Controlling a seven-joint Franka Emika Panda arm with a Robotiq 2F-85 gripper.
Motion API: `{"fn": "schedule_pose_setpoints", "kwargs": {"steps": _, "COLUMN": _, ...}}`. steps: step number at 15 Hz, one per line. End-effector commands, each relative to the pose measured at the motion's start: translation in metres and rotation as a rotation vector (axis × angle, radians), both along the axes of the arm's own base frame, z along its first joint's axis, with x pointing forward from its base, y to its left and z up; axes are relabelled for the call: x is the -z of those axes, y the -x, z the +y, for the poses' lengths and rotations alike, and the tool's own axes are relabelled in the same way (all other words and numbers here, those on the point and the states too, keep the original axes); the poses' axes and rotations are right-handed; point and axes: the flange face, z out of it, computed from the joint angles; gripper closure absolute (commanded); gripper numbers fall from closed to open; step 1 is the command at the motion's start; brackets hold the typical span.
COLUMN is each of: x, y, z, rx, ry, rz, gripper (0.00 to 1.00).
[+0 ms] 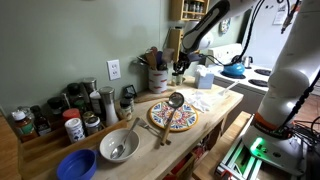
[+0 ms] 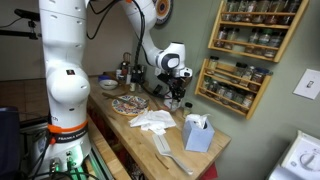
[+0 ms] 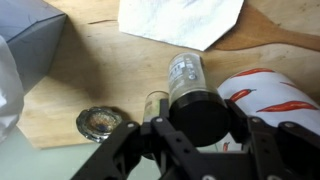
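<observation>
Nearest, the fingers grip a bottle by its black cap, over the surface between a lid and a can; the grasp looks made, and any lift calls for a straight, steady rise.

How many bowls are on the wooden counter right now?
2. A white bowl holding a spoon sits near the wooden counter's front edge. A round blue bowl sits beside it at the near corner. More could be hidden behind the spice jars.
</observation>
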Motion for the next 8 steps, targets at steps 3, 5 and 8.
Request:
{"fn": "schedule_pose_setpoints", "kwargs": {"steps": 3, "x": 0.025, "y": -0.022, "z": -0.007, "rx": 0.010, "ry": 0.001, "rz": 0.018, "gripper": 0.69}}
{"fn": "schedule_pose_setpoints", "kwargs": {"steps": 5, "x": 0.032, "y": -0.028, "z": -0.009, "rx": 0.013, "ry": 0.001, "rz": 0.025, "gripper": 0.69}}
{"fn": "schedule_pose_setpoints", "kwargs": {"steps": 8, "x": 0.039, "y": -0.037, "z": -0.011, "rx": 0.023, "ry": -0.006, "rz": 0.019, "gripper": 0.69}}
